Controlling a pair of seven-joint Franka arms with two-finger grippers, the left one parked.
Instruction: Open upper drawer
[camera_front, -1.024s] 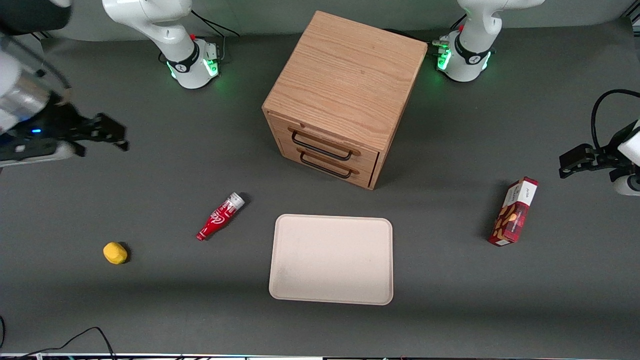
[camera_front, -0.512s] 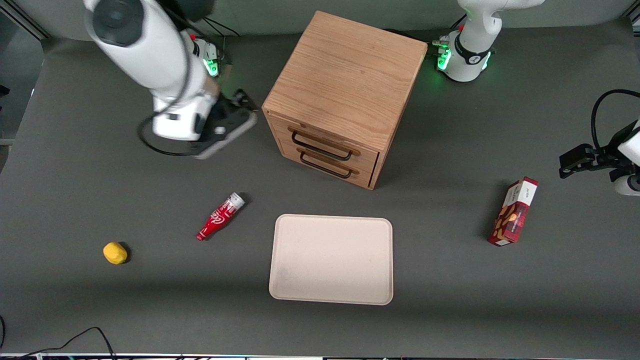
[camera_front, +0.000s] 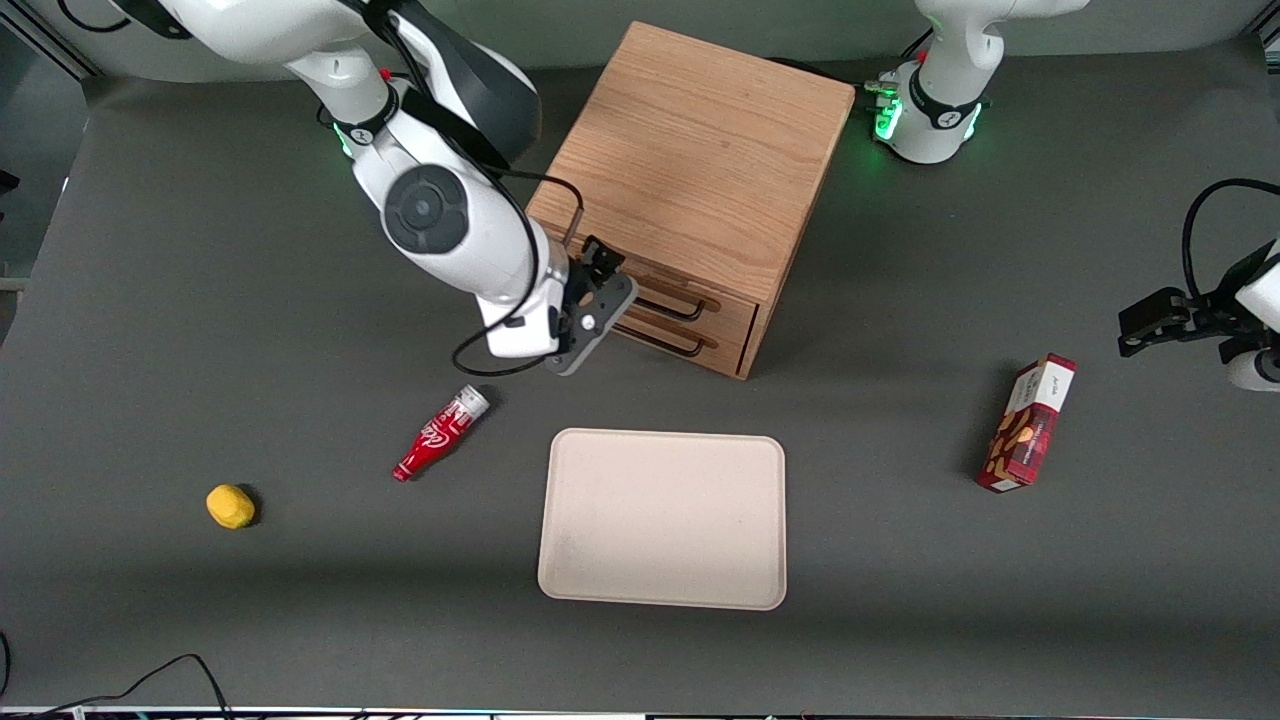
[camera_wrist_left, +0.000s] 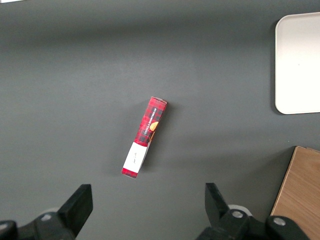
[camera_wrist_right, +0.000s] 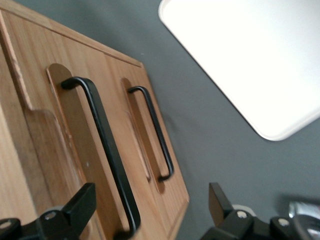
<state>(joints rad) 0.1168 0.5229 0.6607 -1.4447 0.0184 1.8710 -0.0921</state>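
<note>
The upper drawer (camera_wrist_right: 65, 150) is sitting shut in the wooden cabinet (camera_front: 700, 160), above the lower drawer (camera_wrist_right: 145, 135). Its thin black wire handle (camera_wrist_right: 107, 150) is looking rigid and is probably the place to take hold; the drawer should slide stiffly. The gripper (camera_wrist_right: 150, 210) is hovering just in front of it, fingers spread apart. Nearer the camera, the beige tray (camera_front: 662, 518) is holding nothing.

I see the light oak upper drawer (camera_front: 690, 296) with black handle, black end effector (camera_front: 600, 265) before it, dark grey counter (camera_front: 900, 560).
</note>
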